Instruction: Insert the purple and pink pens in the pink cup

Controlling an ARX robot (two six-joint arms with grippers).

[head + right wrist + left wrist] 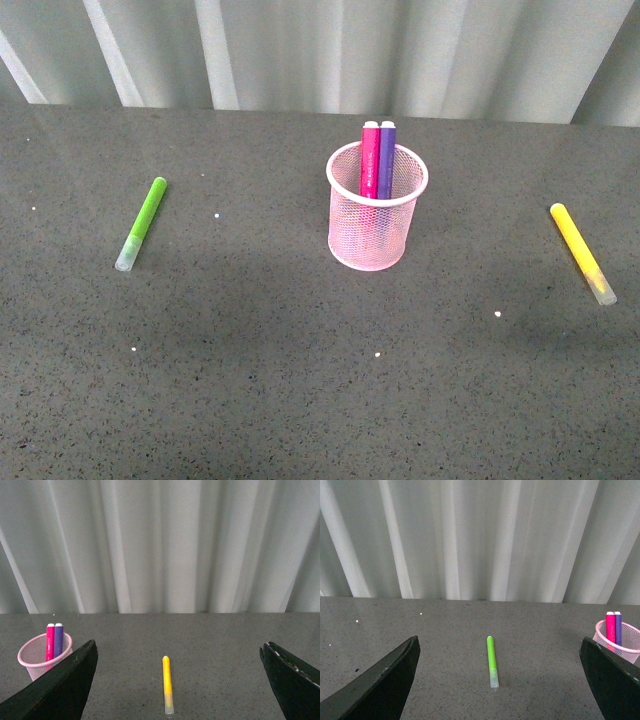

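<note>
Table (300,400): we see a dark speckled surface running back to a pale pleated curtain (320,50); neither arm shows in the front view.
Pink cup (377,215): it stands upright near the middle of the table, well apart from both loose markers.
Left gripper (497,680): in our left wrist view its two dark fingers (385,685) stand wide apart with nothing between them, raised above the table.
Right gripper (177,680): it is likewise spread wide and empty in our right wrist view.
Pink pen (370,160): it stands inside the cup, leaning on the far rim, its end poking above.
Purple pen (387,160): it stands inside the cup too, touching the pink pen on its right.
Lime-green marker (143,222): it lies flat, far to the cup's left.
Yellow marker (582,252): it lies flat, far to the right.
Progress: we judge both pens delivered, so the task looks complete.
Doing it well: we would keep both arms back and high, leave the cup undisturbed, and leave the green and yellow markers alone.
</note>
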